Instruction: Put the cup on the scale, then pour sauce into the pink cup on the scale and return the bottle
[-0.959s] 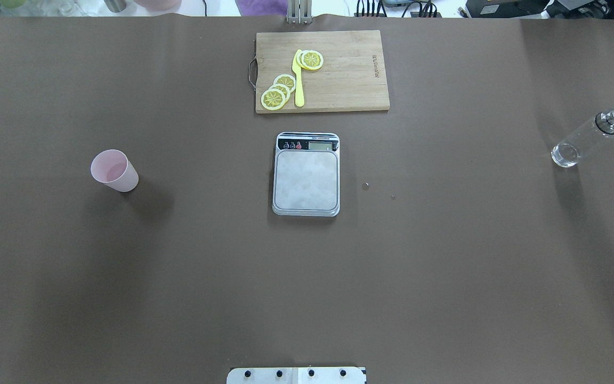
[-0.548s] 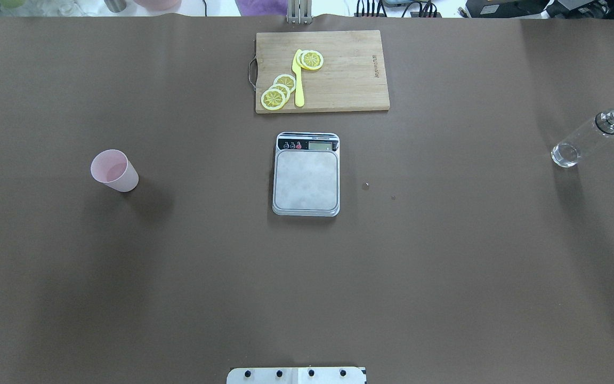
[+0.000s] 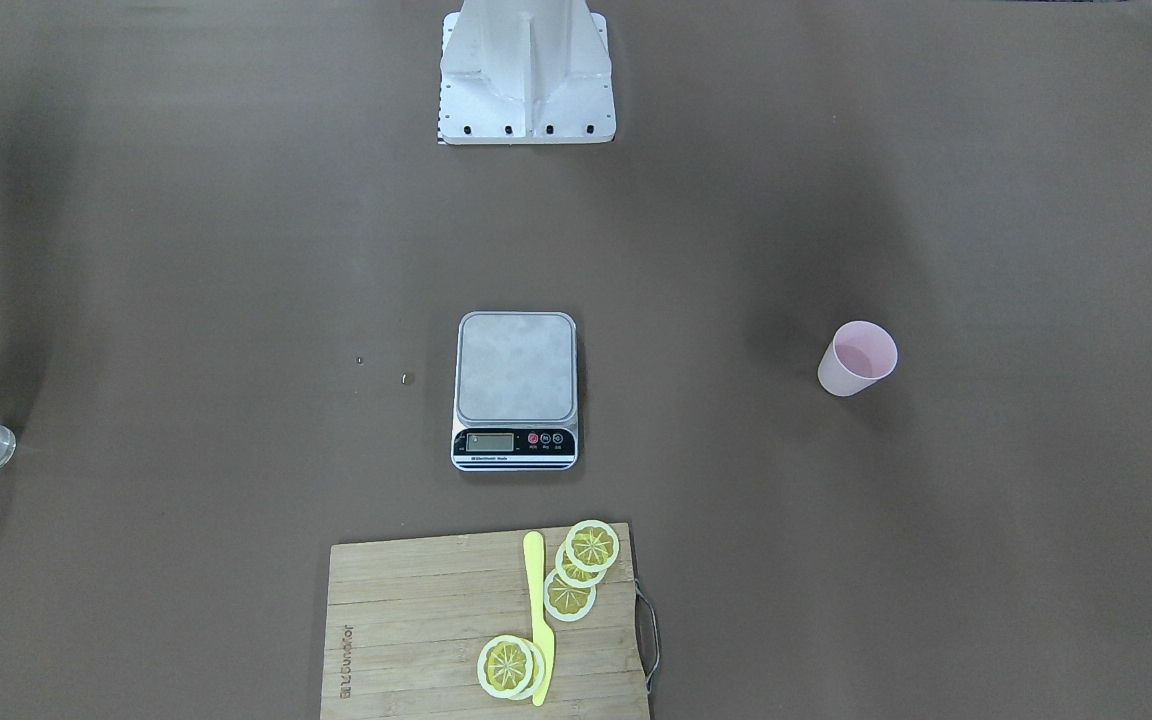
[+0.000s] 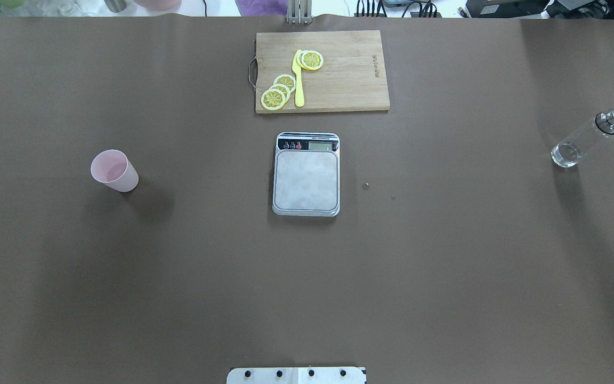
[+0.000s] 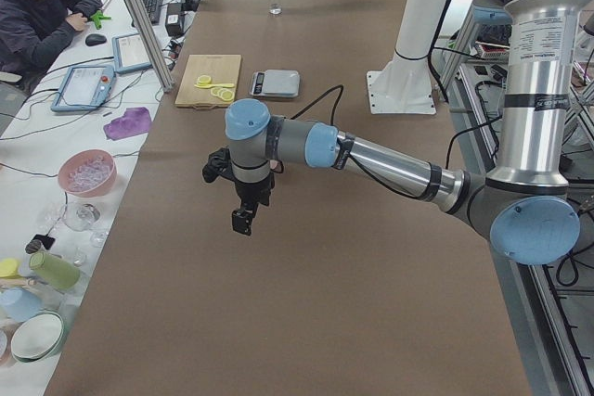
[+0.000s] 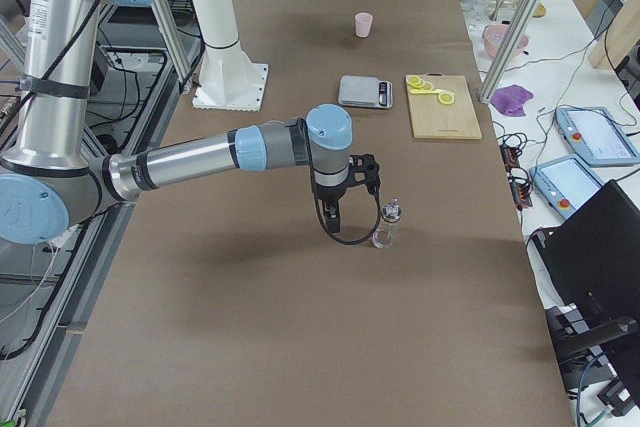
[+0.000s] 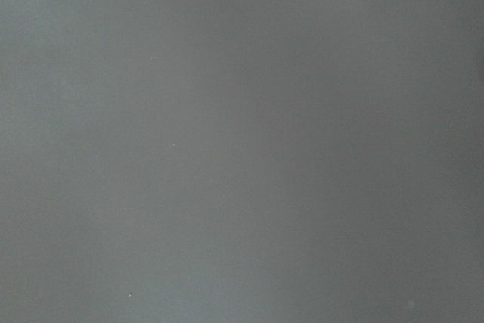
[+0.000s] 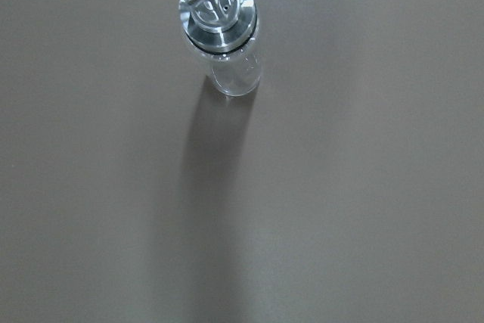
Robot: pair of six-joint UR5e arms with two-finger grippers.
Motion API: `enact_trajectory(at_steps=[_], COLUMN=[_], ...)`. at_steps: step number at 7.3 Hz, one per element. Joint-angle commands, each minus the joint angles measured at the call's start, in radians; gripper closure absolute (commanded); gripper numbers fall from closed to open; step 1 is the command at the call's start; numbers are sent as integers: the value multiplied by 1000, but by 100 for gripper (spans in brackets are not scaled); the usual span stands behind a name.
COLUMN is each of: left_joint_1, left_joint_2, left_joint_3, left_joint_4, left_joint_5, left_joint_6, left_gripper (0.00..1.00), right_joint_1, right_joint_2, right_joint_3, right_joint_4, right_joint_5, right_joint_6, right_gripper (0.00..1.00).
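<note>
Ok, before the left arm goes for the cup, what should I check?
1. Is the pink cup upright, mouth up: ok.
2. Is the scale platform bare: ok.
3. Is the left gripper open: cannot tell, seen only from the side camera.
4. Does the left wrist view show the pink cup: not ok, only bare tabletop.
5. Is the bottle upright, apart from the right gripper: ok.

Desk (image 4: pixel 179 277) cover matt brown, smooth, paper-like. Cup (image 4: pixel 114 170): pale pink plastic, matt. Scale (image 4: pixel 306 180): dull brushed-steel top, glossy black front strip. Bottle (image 8: pixel 224 35) below my right wrist cam: clear, glossy, w/ shiny metal cap. Cutting board (image 4: pixel 349 69): pale wood, grain visible. My left arm (image 5: pixel 390 159): smooth silvery metal, blue joint caps.
</note>
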Motion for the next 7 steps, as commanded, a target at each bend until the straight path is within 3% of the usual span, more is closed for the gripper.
enact_trajectory(at_steps=[1, 3, 5, 6, 7], left_joint_1=[0, 0, 0, 0, 0], left_joint_2=[-58, -86, -78, -89, -93], left_joint_3=[-5, 2, 66, 130, 120], left_joint_4=[-4, -88, -325, -347, -338], left_joint_5=[-2, -2, 9, -2, -38], left_joint_6=[0, -6, -14, -35, -70], left_gripper=[2, 2, 2, 2, 2], right_joint_1=[3, 16, 35, 35, 37], right_joint_2=[7, 24, 34, 19, 13], right_joint_3=[1, 44, 38, 38, 38], right_joint_4=[52, 54, 52, 52, 52], right_joint_5=[1, 0, 0, 1, -10], right_joint_6=[3, 1, 3, 3, 0], right_gripper=[0, 0, 0, 0, 0])
